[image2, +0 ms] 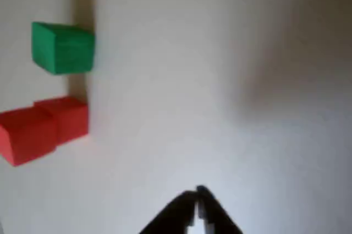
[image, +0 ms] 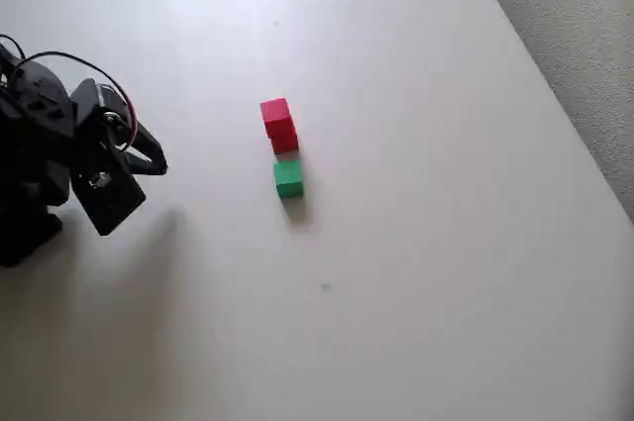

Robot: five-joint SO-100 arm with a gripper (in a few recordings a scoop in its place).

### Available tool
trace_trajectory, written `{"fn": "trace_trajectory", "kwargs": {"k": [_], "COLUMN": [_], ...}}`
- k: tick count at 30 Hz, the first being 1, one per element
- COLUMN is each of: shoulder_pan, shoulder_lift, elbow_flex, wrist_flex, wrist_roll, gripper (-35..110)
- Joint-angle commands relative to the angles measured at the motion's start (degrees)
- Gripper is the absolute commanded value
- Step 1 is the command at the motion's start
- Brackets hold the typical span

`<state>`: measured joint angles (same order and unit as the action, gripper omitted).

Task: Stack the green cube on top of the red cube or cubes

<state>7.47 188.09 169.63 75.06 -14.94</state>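
Green cube point(image: 288, 178) on bare white table point(image: 446, 243), untouched, just near-side of two red cubes point(image: 278, 124) in the overhead view; narrow strip of table between green and the closer red. Red pair pressed together, one seemingly atop or half over the other; exact arrangement hard to tell from above. Same grouping at far left of the wrist view: green cube point(image2: 61, 48) above, red cubes point(image2: 44, 126) below, a small gap between.

Black gripper point(image: 154, 156) parked well to the left of the cubes in the overhead view, low by the arm's base, nothing between its fingers. Jaws clenched tip to tip in the wrist view, gripper point(image2: 197, 203) closed on empty air over plain table.

Judged stage: opening step, approach not yet begun, stacking wholly undone. Next move likely to call for spreading the jaws, swinging right toward the green cube, descending squarely over it without nudging the red neighbours so close beside.
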Motion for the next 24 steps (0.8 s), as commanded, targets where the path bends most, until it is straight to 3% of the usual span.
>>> {"fn": "trace_trajectory", "kwargs": {"k": [1, 4, 11, 13, 14, 15, 24], "shoulder_pan": [0.09, -0.18, -22.50, -28.56, -31.29, -33.31, -38.50], "shoulder_lift": [0.62, 0.79, 0.79, 0.97, 1.05, -0.35, 2.64], "elbow_flex": [0.09, 0.09, 1.41, 4.04, 6.15, 6.15, 6.06], "wrist_flex": [-0.97, -0.88, 4.04, 4.92, 6.15, 6.06, 7.47], "wrist_roll": [0.00, -0.18, -24.35, -42.01, -57.04, -63.90, -63.81], "gripper": [-2, -2, -2, -2, -2, -2, -2]}}
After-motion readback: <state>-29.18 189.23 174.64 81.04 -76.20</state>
